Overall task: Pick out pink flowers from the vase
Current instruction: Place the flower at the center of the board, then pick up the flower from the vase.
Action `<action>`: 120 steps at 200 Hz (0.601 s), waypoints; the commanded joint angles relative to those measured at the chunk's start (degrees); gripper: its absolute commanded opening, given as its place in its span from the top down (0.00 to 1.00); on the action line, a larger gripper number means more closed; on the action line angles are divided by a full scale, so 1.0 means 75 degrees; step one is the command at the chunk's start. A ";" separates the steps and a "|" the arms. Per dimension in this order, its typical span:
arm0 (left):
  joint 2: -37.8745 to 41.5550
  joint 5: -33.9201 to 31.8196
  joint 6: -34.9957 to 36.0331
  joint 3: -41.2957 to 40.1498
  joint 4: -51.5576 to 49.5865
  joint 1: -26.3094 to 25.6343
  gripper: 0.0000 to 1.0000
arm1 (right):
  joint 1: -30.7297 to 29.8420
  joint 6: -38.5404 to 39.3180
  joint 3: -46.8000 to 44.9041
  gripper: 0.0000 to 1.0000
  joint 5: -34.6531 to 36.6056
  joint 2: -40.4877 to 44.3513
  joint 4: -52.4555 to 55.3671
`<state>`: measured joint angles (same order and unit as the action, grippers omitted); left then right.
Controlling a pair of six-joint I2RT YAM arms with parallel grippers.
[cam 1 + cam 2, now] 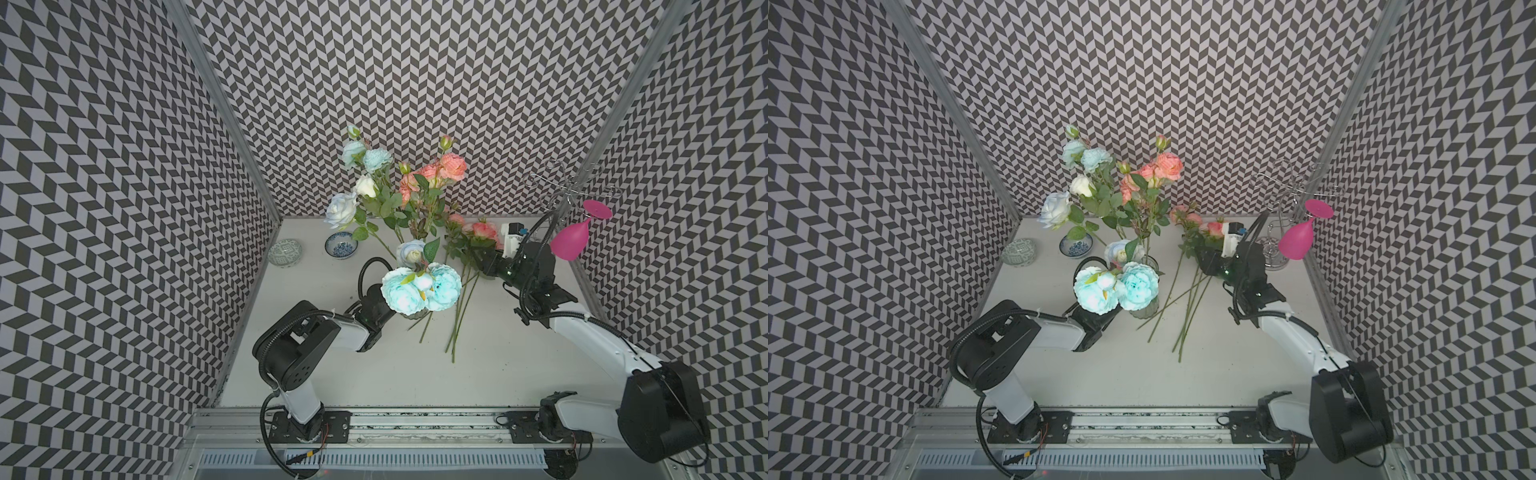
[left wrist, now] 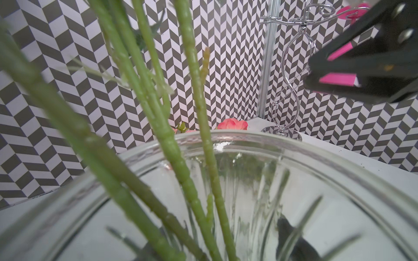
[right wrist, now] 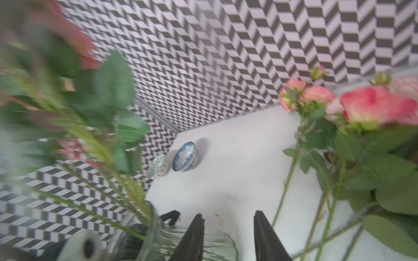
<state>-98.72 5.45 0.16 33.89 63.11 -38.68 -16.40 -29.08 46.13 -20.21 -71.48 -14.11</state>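
- i see the vase (image 1: pixel 415 314) standing up straight near the middle of the white table (image 1: pixel 415 395).
- the left claw (image 3: pixel 158 222) is closed on the vase. from above, big pale blue flowers (image 1: pixel 420 291) hide it. in the right wrist view i can see a black finger pressed to the glass.
- in the left wrist view the vase rim (image 2: pixel 248 140) is very close, and green stalks (image 2: pixel 181 171) go down into it.
- some pink flowers (image 1: pixel 442 168) stand tall in the vase and lean toward the far wall. white and light blue flowers (image 1: pixel 365 185) stand just to their left.
- the loose pink stems (image 1: pixel 480 232) lie flat on the table just right of the vase. their blooms point to the far side, and their long thin stalks run toward the near side.
- the right claw (image 1: pixel 476 259) is raised, right by the leaves of the loose pink stems. i cannot tell if it touches them.
- its two fingers (image 3: pixel 192 237) are apart, and part of the vase and bare table show between them.
- two small bowls sit at the far left of the table, well apart from the vase. one is the blue bowl (image 1: pixel 341 246) and one is the grey-green bowl (image 1: pixel 285 252).
- a bright pink wine glass (image 1: pixel 571 243) hangs upside down from a wire rack (image 1: pixel 569 187) in the far right corner.
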 commanded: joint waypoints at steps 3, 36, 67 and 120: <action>0.0017 0.0930 0.0114 -0.0436 -0.0829 0.0097 1.00 | -0.0392 0.0324 -0.0149 0.64 -0.0954 0.0140 -0.1145; 0.0084 0.1587 0.0300 -0.0648 -0.0675 0.0235 1.00 | -0.0999 0.0856 0.0101 0.64 -0.1119 -0.0012 -0.0961; 0.0142 0.2057 0.0433 -0.0747 -0.0716 0.0305 1.00 | -0.1368 0.1114 0.0197 0.64 -0.1154 -0.0195 -0.1014; 0.0078 0.2811 0.0485 -0.0818 -0.0605 0.0342 1.00 | -0.1727 0.1199 0.0482 0.65 -0.1254 -0.0737 -0.1213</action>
<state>-96.75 21.23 2.92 29.80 65.95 -35.86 -28.45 -21.34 46.96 -28.34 -75.37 -19.11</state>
